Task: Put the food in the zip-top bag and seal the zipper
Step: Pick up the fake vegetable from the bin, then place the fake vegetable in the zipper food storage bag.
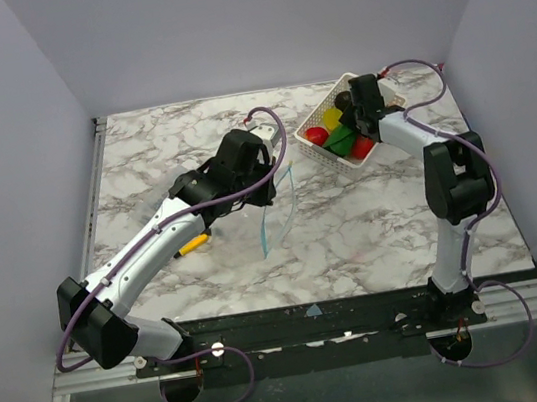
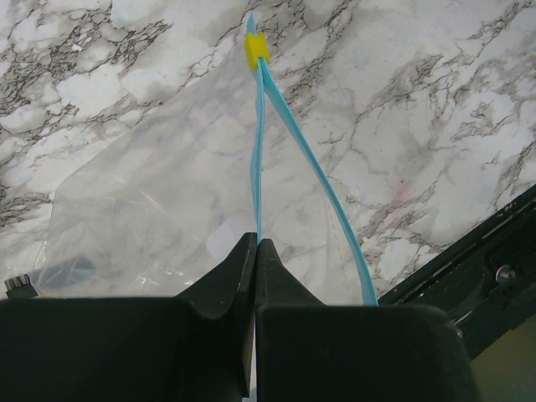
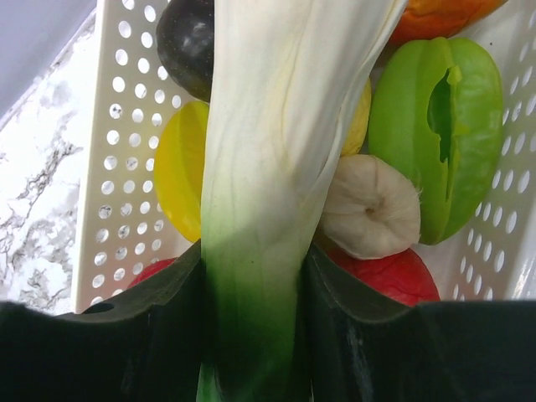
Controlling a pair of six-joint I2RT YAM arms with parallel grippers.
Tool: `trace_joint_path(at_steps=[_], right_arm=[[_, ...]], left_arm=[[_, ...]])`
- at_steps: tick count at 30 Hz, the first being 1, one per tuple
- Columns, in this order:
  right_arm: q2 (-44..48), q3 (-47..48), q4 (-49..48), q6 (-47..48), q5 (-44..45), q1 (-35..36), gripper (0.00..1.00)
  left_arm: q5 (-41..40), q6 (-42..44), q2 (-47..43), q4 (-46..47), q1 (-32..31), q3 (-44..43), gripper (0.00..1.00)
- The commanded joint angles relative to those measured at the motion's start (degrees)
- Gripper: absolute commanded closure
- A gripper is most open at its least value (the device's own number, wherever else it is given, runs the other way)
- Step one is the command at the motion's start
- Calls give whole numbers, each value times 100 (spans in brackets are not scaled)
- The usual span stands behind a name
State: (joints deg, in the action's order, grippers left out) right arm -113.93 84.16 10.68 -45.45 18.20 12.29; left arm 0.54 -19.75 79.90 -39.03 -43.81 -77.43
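Currently left gripper (image 2: 255, 249) is clamped shut on one side of the zipper (image 2: 258, 167), pinching the light blue strip between its fingers. The other side of the strip swings away to the right, so the mouth gapes. Both sides meet at a yellow slider (image 2: 255, 50) at the far end. The zip-top bag (image 2: 151, 193) spreads clear and crinkled over the marble table (image 2: 435, 100), about mid-table in the top view. No food is visible inside it.

Right gripper (image 3: 251, 280) is down in the white basket (image 3: 117, 126) at the far right of the table, well apart from the bag. Its fingers are closing on a toy leek (image 3: 268, 126), around the green end, with the white shaft pointing away. The rest of the food sits in the basket around it:
- green pepper (image 3: 435, 126)
- white garlic-like piece (image 3: 368, 205), touching the leek
- red piece (image 3: 389, 275)
- yellow piece (image 3: 180, 180)
- dark purple piece (image 3: 188, 42)
- orange piece (image 3: 435, 12)

A yellow-and-black tool (image 1: 192, 244) lies on the table just beside the left arm.
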Motion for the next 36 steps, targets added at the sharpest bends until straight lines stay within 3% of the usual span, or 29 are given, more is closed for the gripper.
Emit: trace_joint_path(at_steps=[1,3,5,11,15,25,32,36], right_arm=[[469,166,46,571,-72,-11,59],[629,304,264,883,-182,-20,72],[766,523,613,1227,-317,-19,77],[1122,1224,2091,2505,-1011,-21,81],[1573,1232,3087,2994,-2398,-15,82],[3414,-657,3543,2588,-5828,275,82],[4035,-948,3601,1990,-7017,505,83],[4162,-1128,3721,1667,-7145,698,84]], left_arm=[[140,-38,11,66,44,-9,100],[140,-42,14,74,48,-6,100],[140,-47,33,71,48,-5,100],[171,-64,137,77,64,-8,100],[145,-73,190,80,83,0,100],[338,-326,380,495,97,205,100],[-83,-524,381,916,6,424,100],[-658,-754,219,1084,-92,646,100]])
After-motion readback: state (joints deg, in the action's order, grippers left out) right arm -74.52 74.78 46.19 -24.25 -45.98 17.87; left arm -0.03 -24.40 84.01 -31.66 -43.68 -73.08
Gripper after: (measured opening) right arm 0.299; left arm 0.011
